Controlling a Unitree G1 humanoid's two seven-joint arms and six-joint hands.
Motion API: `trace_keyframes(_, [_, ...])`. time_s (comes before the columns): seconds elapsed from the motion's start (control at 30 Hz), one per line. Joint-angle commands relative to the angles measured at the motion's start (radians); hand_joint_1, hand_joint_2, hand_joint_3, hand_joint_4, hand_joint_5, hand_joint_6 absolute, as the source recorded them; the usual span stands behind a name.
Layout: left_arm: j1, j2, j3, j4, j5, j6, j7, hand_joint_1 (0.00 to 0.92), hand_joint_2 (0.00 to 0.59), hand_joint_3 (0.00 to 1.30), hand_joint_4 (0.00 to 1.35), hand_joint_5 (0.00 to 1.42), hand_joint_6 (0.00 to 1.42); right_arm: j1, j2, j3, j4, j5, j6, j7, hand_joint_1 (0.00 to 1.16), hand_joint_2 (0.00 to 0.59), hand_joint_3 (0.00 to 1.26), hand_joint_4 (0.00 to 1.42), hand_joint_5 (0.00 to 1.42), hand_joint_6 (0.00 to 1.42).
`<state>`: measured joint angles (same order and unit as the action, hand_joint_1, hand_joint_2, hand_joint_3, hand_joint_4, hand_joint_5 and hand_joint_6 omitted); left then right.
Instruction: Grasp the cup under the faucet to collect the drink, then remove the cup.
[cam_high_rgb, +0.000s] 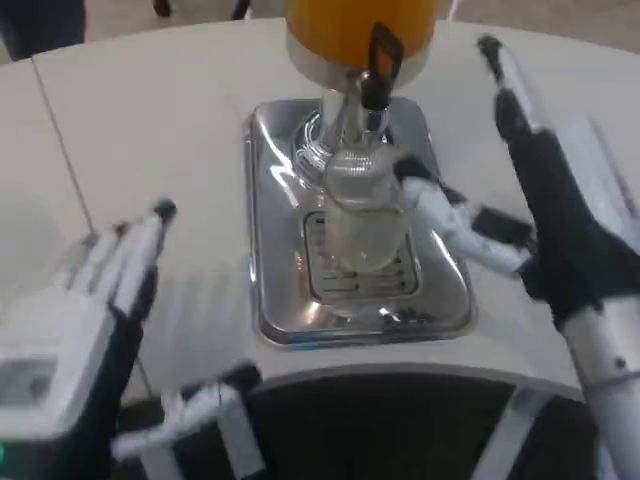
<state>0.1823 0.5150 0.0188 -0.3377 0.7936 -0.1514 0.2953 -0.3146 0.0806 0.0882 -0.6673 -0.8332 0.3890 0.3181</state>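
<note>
From the head view, the clear cup (358, 218) stood on the slotted grille of the shiny drip tray (280, 300), right under the faucet (372, 70) of the dispenser, whose orange tank (345, 25) rose at the top edge. The right robot hand (500, 215) reached in from the right: one finger hovered above and in front of the cup, while another stood straight up, well clear of the glass. Nothing pressed the far side of the cup, so it was not a proper hold, though the blur left it uncertain whether there was a touch at all. The left robot hand (95, 300) hovered over the white bench (150, 130) at the left, fingers spread and holding nothing, well apart from the tray. The risks, as I judged them, started with that finger so close to the cup: a push from the right could slide the cup off centre beneath the spout or tip it on the grille, and any drink would then run into the tray. The glass looked slick, and a weak pinch might let it slip once it was full and heavier. The raised finger stood near the black tap handle and could knock it. I could not make out any liquid in the cup.
</note>
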Motion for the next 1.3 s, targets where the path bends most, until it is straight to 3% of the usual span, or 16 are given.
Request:
trace_keyframes(0.03, [0.112,-0.007,-0.004,-0.111,0.096,0.013,-0.050,0.156,0.119,0.00,0.00,0.00,0.02,-0.082,0.027,0.012,0.040,0.067,0.041,-0.038,0.57,0.386,0.00,0.00,0.00,0.05])
trace_keyframes(0.07, [0.125,-0.017,-0.007,-0.122,0.104,0.019,-0.057,0.142,0.118,0.00,0.00,0.00,0.01,-0.099,0.028,0.017,0.044,0.073,0.052,-0.041,0.57,0.386,0.00,0.00,0.00,0.05])
trace_keyframes(0.17, [0.150,-0.041,-0.014,-0.138,0.116,0.024,-0.066,0.137,0.119,0.00,0.00,0.00,0.01,-0.139,0.076,0.014,0.052,0.134,0.101,-0.070,0.57,0.387,0.00,0.00,0.00,0.05])
trace_keyframes(0.4, [0.148,-0.069,-0.018,-0.146,0.137,0.012,-0.071,0.135,0.119,0.00,0.00,0.00,0.01,-0.139,0.045,0.056,0.052,0.208,0.109,-0.121,0.57,0.387,0.00,0.00,0.00,0.04])
trace_keyframes(0.53, [0.150,-0.072,-0.015,-0.148,0.122,0.014,-0.089,0.134,0.119,0.00,0.00,0.00,0.00,-0.152,0.037,0.037,0.076,0.278,0.106,-0.130,0.57,0.386,0.00,0.00,0.00,0.03])
trace_keyframes(0.8, [0.162,-0.084,0.003,-0.148,0.113,0.014,-0.106,0.124,0.122,0.00,0.00,0.00,0.00,-0.212,-0.014,0.040,0.115,0.365,0.117,-0.116,0.54,0.376,0.00,0.00,0.00,0.03])
trace_keyframes(1.0, [0.177,-0.095,0.015,-0.146,0.112,0.004,-0.092,0.119,0.122,0.00,0.00,0.00,0.02,-0.213,-0.075,0.086,0.072,0.377,0.149,-0.063,0.53,0.377,0.00,0.00,0.00,0.02])
trace_keyframes(1.07, [0.181,-0.097,0.017,-0.143,0.110,0.000,-0.088,0.118,0.121,0.00,0.00,0.00,0.02,-0.210,-0.070,0.096,0.068,0.409,0.189,-0.039,0.53,0.375,0.00,0.00,0.00,0.02])
trace_keyframes(1.13, [0.185,-0.101,0.019,-0.140,0.105,-0.006,-0.083,0.118,0.122,0.00,0.00,0.00,0.02,-0.202,-0.073,0.128,0.050,0.391,0.214,-0.044,0.52,0.370,0.00,0.00,0.00,0.01])
trace_keyframes(1.3, [0.187,-0.107,0.020,-0.132,0.100,-0.018,-0.076,0.116,0.123,0.00,0.00,0.00,0.02,-0.253,-0.134,0.178,0.034,0.359,0.269,0.004,0.49,0.362,0.00,0.00,0.00,0.00])
